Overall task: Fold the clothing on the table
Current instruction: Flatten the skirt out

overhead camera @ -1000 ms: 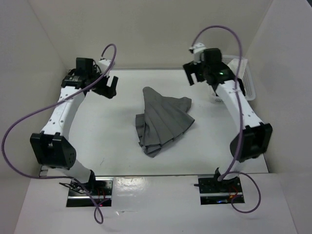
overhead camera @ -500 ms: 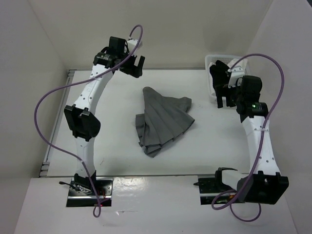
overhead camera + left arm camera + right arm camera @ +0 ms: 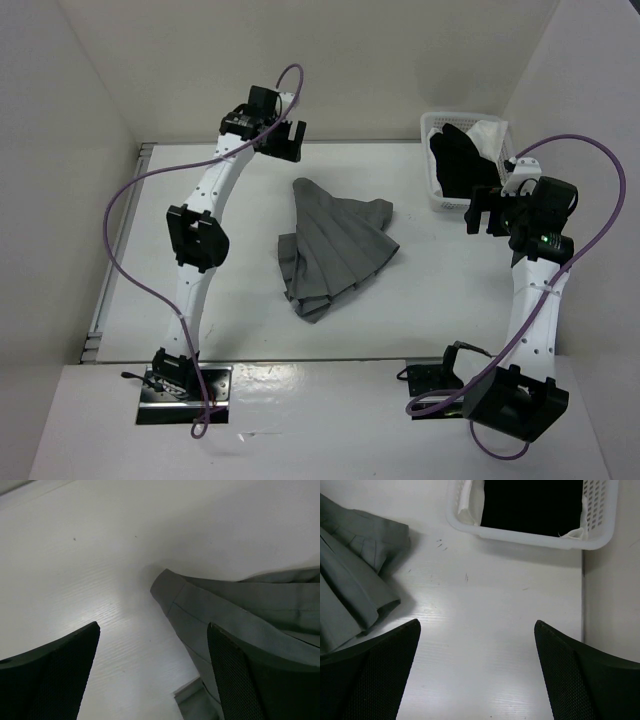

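Clothing (image 3: 335, 255) lies centred on table (image 3: 440, 290) (margin round every edge).

skirt (image 3: 335, 250) central on the table (image 3: 430, 290), basket (image 3: 450, 207) at its far right corner, garment (image 3: 458, 160) inside basket

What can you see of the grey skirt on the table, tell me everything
The grey skirt is thin, matte, medium-grey pleated fabric. It lies flat near the middle of the white table, with its narrow waistband toward the far side, and it fans out to a wide hem nearer the arms. Its right edge looks doubled over on itself. Only the table touches it.
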